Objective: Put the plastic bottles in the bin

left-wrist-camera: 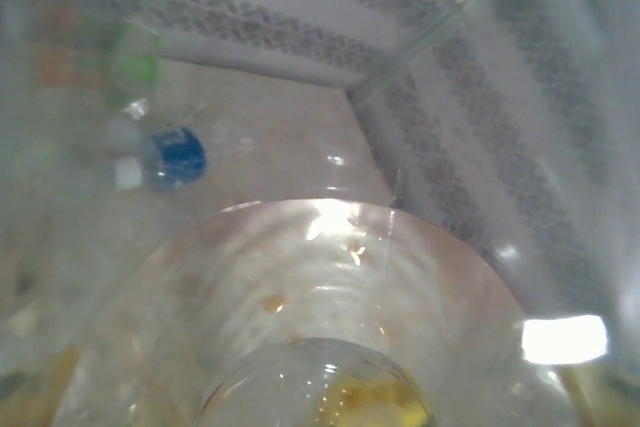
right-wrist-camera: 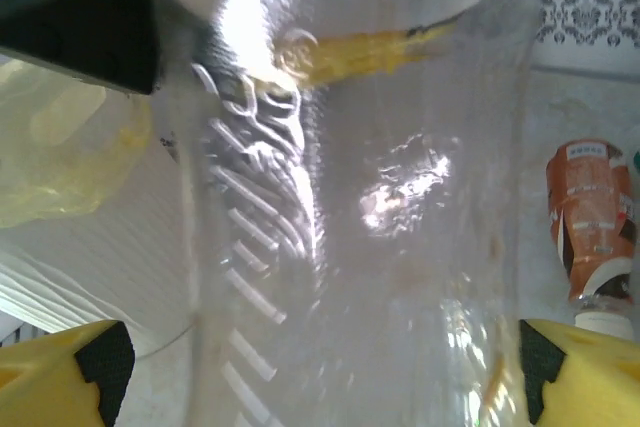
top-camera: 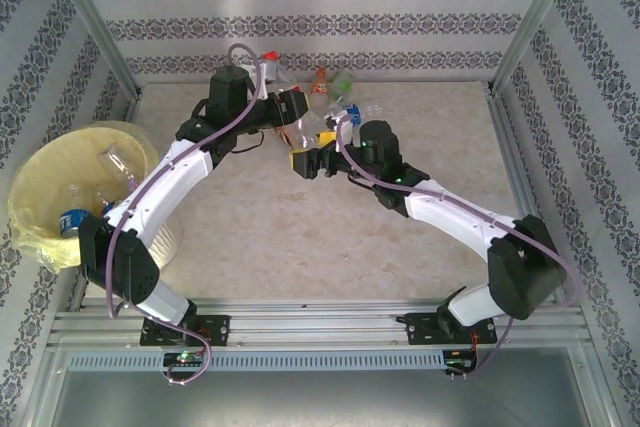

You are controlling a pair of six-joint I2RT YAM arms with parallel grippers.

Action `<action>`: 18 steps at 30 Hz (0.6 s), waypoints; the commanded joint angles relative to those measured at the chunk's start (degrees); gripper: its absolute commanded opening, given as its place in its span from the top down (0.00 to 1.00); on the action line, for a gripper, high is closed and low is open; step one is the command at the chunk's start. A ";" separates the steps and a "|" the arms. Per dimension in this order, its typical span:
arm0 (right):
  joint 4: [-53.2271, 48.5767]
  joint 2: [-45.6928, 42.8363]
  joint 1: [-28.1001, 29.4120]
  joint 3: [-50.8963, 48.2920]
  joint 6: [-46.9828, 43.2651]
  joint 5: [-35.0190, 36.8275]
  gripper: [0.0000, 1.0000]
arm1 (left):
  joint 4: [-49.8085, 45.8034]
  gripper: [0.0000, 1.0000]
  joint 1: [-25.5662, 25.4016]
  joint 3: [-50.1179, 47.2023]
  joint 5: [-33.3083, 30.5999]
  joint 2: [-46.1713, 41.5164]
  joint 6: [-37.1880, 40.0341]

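Evidently the clear bottle (right-wrist-camera: 350, 207) sits lengthwise, mid-frame, between the parted fingers (right-wrist-camera: 60, 382) of the right gripper (right-wrist-camera: 320, 377); whether the left gripper (top-camera: 288, 112) clamps it is unclear.

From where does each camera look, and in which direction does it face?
Top external: above and behind the bases, facing down on the table; both arms show.
Left wrist: on the left arm, looking through the clear bottle toward the far wall.
Right wrist: facing that bottle; its yellow fingertips show.
Both wrists share the bottle.
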 commanded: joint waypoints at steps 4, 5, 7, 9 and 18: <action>1.85 -7.39 -1.12 -3.47 -4.21 7.38 0.02 | -8.11 0.43 1.36 0.74 -13.48 -5.56 6.13; 1.85 -8.23 -1.40 -3.93 -4.35 9.39 0.02 | -9.71 0.44 1.29 1.27 -15.66 -6.33 7.23; 1.69 -9.70 -1.75 -4.82 -4.35 13.57 0.02 | -12.85 0.44 1.53 2.33 -20.21 -7.80 9.33; 1.67 -10.63 -2.20 -5.78 -4.49 16.84 0.02 | -15.81 0.43 1.81 3.32 -24.91 -9.42 11.55; 0.94 -9.85 -2.75 -6.05 -4.07 21.08 0.02 | -24.90 0.44 2.88 7.48 -41.97 -15.46 18.70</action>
